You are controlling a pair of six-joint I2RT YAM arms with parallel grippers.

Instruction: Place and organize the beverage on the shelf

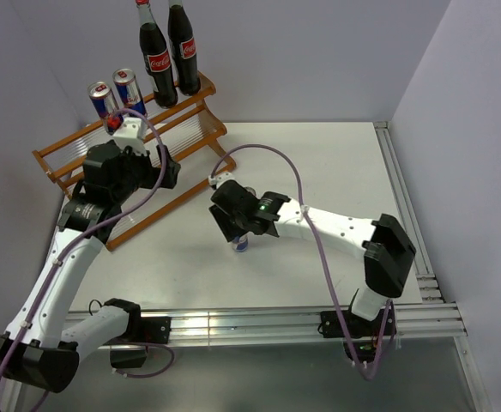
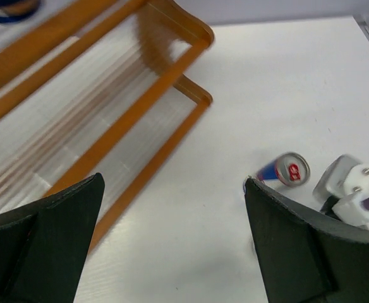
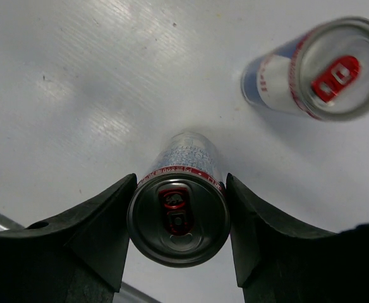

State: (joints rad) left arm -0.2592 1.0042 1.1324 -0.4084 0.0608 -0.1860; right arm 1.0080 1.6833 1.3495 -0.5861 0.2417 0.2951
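The wooden shelf (image 1: 70, 159) stands at the back left. Two cola bottles (image 1: 159, 62) and two energy-drink cans (image 1: 105, 101) stand on its top tier. My right gripper (image 1: 239, 230) is shut on a third can (image 3: 179, 214) that is held just off the table; both fingers (image 3: 102, 227) touch its sides. A fourth can (image 3: 317, 69) stands free just beyond it, and also shows in the left wrist view (image 2: 289, 169). My left gripper (image 2: 173, 182) is open and empty, above the table beside the shelf's lower rail (image 2: 140, 177).
Aluminium rails (image 1: 259, 322) run along the table's near edge and its right edge (image 1: 401, 197). Grey walls close in behind and on the right. The right arm's white link (image 2: 355, 189) lies close to the left gripper's right finger.
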